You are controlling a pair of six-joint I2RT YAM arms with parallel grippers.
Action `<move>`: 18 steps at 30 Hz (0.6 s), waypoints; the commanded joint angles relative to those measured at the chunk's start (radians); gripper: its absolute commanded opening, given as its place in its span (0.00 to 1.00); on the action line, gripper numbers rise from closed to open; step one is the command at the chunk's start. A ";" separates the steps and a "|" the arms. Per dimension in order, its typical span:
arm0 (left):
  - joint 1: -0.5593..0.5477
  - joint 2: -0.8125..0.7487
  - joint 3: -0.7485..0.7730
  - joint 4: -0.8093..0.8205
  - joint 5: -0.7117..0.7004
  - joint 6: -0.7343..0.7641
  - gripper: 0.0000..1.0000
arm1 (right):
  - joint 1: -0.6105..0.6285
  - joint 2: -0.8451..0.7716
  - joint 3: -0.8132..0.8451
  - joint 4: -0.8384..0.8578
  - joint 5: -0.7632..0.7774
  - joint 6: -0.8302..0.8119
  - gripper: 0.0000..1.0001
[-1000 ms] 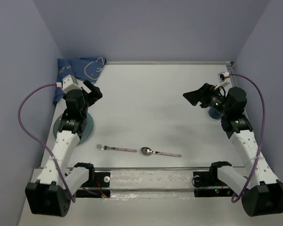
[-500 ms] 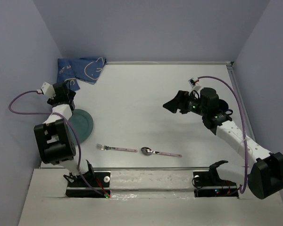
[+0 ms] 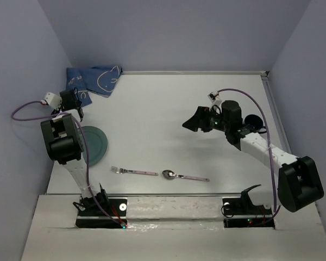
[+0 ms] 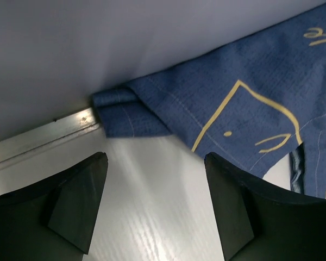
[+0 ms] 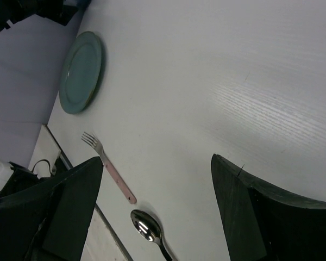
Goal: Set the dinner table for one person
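With left gripper (image 4: pixel 155 209) spread wide and empty, reached over the dinner table (image 3: pixel 163 109), underlying both arms, to its far left corner, just short of the dark blue cloth (image 4: pixel 250 103), uncovering the plate (image 3: pixel 96 144). Swung right gripper (image 5: pixel 157 209), likewise wide and empty, leftward toward mid-table. Left fork (image 3: pixel 135 172) and spoon (image 3: pixel 185 176) at the near edge. Probably meant fetching the cloth first.

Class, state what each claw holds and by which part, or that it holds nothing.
Nothing is held. The left claw stands open near the blue cloth; the right claw stands open above the dinner table.
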 commanded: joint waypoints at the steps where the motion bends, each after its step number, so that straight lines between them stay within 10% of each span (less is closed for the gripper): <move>1: 0.008 0.031 0.081 0.009 -0.070 -0.062 0.83 | 0.017 0.027 0.014 0.086 -0.066 -0.009 0.86; 18: 0.074 0.030 -0.003 -0.055 -0.024 -0.325 0.64 | 0.017 0.122 0.037 0.098 -0.089 -0.017 0.85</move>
